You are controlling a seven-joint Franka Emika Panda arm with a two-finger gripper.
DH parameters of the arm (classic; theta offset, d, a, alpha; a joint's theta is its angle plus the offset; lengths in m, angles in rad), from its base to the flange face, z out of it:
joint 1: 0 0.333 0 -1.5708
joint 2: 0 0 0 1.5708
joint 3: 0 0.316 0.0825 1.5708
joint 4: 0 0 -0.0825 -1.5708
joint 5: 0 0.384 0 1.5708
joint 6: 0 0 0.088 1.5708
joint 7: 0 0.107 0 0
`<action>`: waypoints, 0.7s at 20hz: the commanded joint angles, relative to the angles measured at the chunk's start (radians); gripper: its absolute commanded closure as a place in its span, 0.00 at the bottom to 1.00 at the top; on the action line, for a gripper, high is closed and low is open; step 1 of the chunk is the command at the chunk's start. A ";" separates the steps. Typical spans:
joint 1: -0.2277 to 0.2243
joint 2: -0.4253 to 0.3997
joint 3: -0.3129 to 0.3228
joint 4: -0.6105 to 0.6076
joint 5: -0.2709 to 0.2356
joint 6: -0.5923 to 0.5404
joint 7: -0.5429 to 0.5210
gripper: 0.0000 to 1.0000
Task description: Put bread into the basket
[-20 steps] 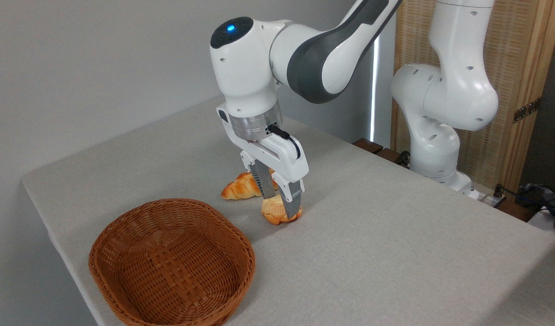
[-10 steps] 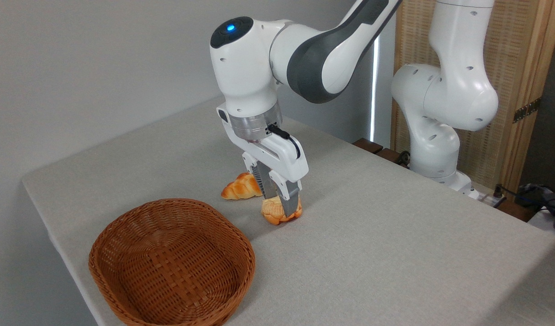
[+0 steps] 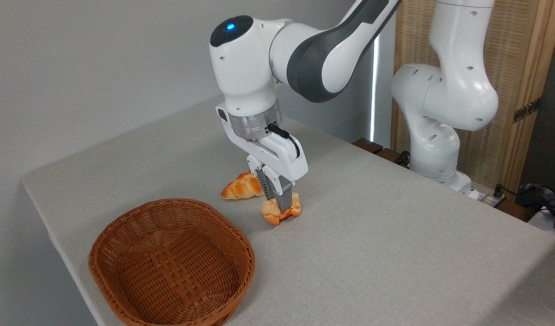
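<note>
The gripper [image 3: 278, 203] pinched the bread [image 3: 281, 212] between its fingers; the basket [image 3: 119, 271], below-left of them, was empty.

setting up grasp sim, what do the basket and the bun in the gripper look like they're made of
The basket: woven wicker or rattan, glossy brown, plaited strips visible across floor and walls; likely stiff. The bun: looks baked, with matte pale top and lumpy golden-orange edges, pinched in at the middle by the gripper, so it seems soft; real bread or foam replica, unclear.
</note>
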 commanded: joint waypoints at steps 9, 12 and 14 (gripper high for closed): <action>0.012 -0.007 0.063 0.175 -0.035 -0.034 0.017 0.84; 0.012 0.004 0.099 0.212 -0.039 0.013 0.017 0.83; 0.012 0.009 0.122 0.229 -0.062 0.059 0.017 0.81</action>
